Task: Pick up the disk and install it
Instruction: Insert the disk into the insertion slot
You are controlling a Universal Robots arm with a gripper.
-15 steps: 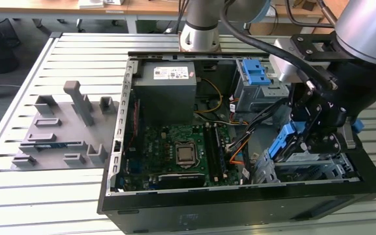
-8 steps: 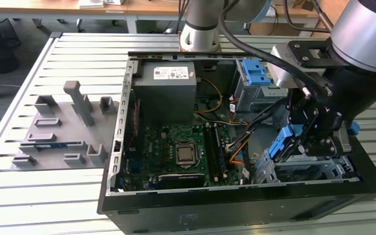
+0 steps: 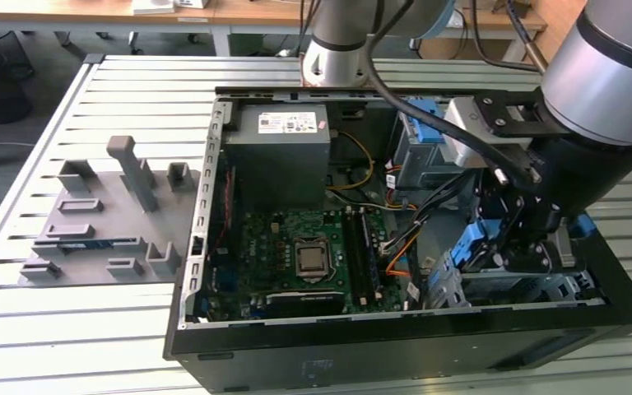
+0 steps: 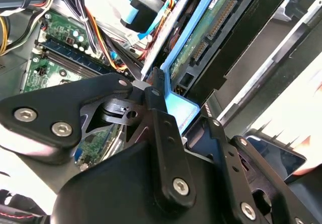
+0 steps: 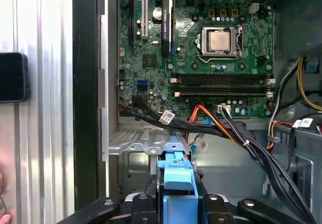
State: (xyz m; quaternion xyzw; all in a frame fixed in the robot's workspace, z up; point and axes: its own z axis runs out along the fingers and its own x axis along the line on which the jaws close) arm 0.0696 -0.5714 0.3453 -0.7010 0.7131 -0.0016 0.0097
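A flat silver hard drive in a blue plastic carrier (image 5: 177,176) stands on edge, clamped between the black gripper (image 5: 176,204) fingers, low inside the open black computer case (image 3: 404,346), beside its green motherboard (image 5: 201,48) and orange cables (image 5: 216,121).

disk (image 5: 176,176) mostly hidden between gripper (image 5: 177,196) fingers

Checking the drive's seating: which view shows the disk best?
The second wrist view: the disk shows its connector edge and blue carrier. The first wrist view shows its blue carrier end between the gripper's fingers; the exterior view shows blue edges.
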